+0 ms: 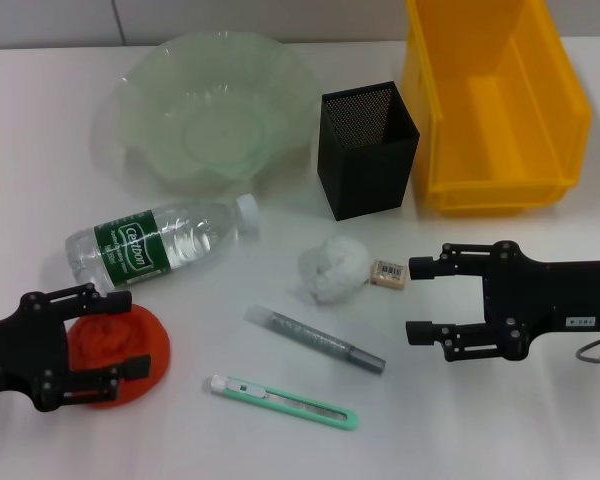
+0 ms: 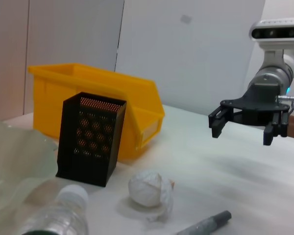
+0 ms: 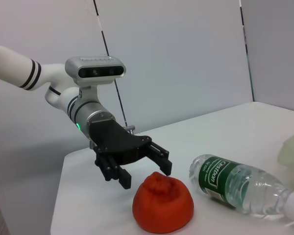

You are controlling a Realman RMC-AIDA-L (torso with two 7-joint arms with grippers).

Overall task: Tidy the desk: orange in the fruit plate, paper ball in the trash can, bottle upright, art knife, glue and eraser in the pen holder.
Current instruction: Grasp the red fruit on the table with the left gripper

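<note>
In the head view the left gripper (image 1: 122, 334) sits at the lower left of the frame with its fingers spread wide around the orange (image 1: 118, 355), one finger above it and one over its lower part. The right wrist view shows the fingers (image 3: 161, 161) just above and behind the fruit, not pressing on it, so nothing is held.

The right gripper (image 1: 420, 300) is at the lower right of the head view, fingers wide apart and holding nothing. The eraser (image 1: 387, 274) lies just beside its upper fingertip. In the left wrist view that gripper (image 2: 241, 131) hangs clear above the counter (image 2: 235, 176).

The bottle (image 1: 160, 241) lies on its side left of centre. Its green label reads "Cestbon", clearest in the right wrist view (image 3: 213, 172). The eraser carries a small printed label too fine to read.

The paper ball (image 1: 332, 270) rests at centre, between bottle cap and eraser. Below it the grey glue stick (image 1: 315, 339) lies aslant, and under that the green art knife (image 1: 283, 401); only the head view shows the knife.

At the top, the pale green plate (image 1: 150, 80) is upper left, the black mesh holder (image 1: 367, 150) is centre, and the yellow bin (image 1: 495, 100) is upper right, just beside the holder. From the left wrist camera the holder (image 2: 90, 139) partly covers the bin (image 2: 54, 93).
</note>
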